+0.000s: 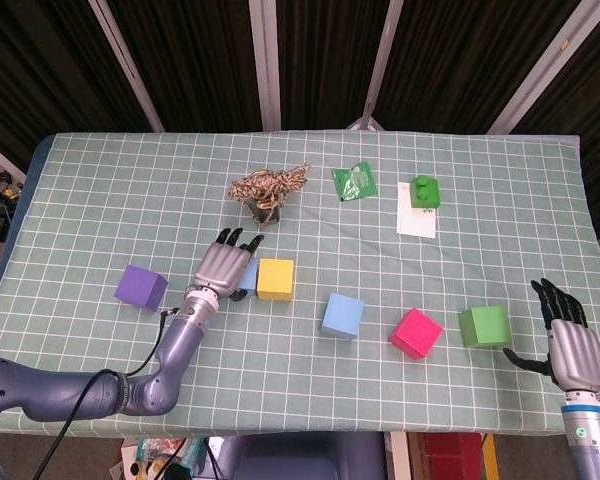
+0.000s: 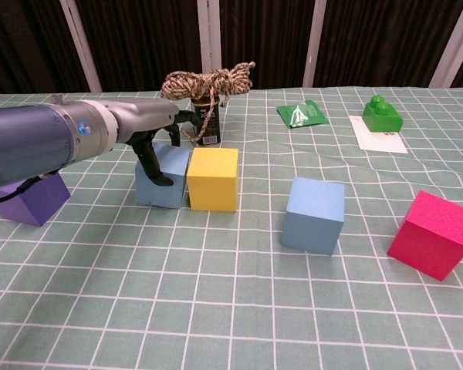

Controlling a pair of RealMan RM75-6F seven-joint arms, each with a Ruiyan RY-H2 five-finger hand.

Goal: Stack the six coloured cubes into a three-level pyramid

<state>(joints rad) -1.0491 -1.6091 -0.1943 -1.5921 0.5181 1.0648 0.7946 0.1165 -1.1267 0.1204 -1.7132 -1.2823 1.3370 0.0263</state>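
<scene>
Resting on the checked surface [image 1: 100,200], a pale blue cube [image 2: 163,176] was gripped by the left hand [image 1: 223,266], touching the yellow cube [image 1: 275,279]; flush alignment was judged best. The right hand [image 1: 570,340] was spread, empty

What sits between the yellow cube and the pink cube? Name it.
A light blue cube stands between the yellow cube and the pink cube, apart from both; the head view shows it.

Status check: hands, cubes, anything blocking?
Left hand grips light blue cube, angled against yellow cube. Right hand open, idle beside green cube. No stacking yet. Nothing blocking.
</scene>
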